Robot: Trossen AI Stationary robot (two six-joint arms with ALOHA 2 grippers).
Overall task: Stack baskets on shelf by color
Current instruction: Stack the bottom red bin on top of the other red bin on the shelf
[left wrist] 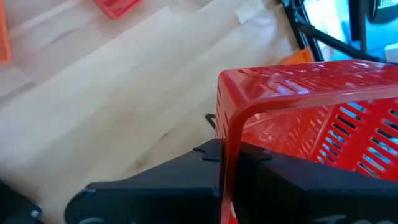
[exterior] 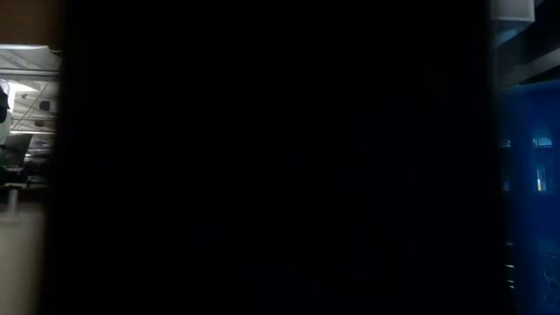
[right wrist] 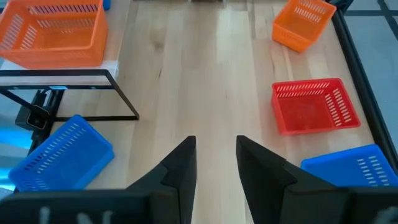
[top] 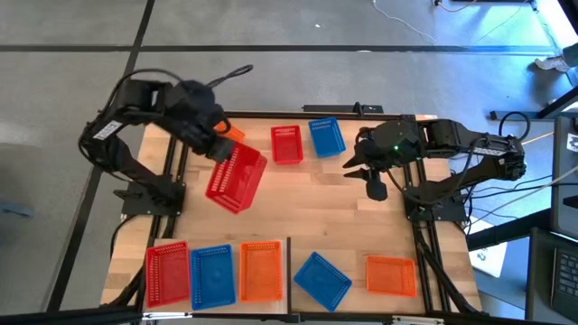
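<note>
Left gripper (top: 219, 144) clamped on the rim of a red perforated plastic basket (top: 236, 177), lifted tilted over the striped-plank wooden tabletop (top: 325, 217); fingers (left wrist: 205, 163) pinching the red wall, basket's far end cut off in the wrist view. Small orange basket (top: 234, 134) mostly hidden behind that gripper. Right gripper (top: 368, 173) hovering beside a blue mesh basket (top: 326, 137) and a second red basket (top: 286, 144), jaws parted, holding nothing. Pale plywood shelf (top: 203, 246) at the near edge bearing a red (top: 167, 272), a blue (top: 212, 273) and an orange basket (top: 261, 270) side by side. Loose blue basket (top: 321, 279) and orange basket (top: 391, 274) nearby. Low view almost wholly blacked out.
</note>
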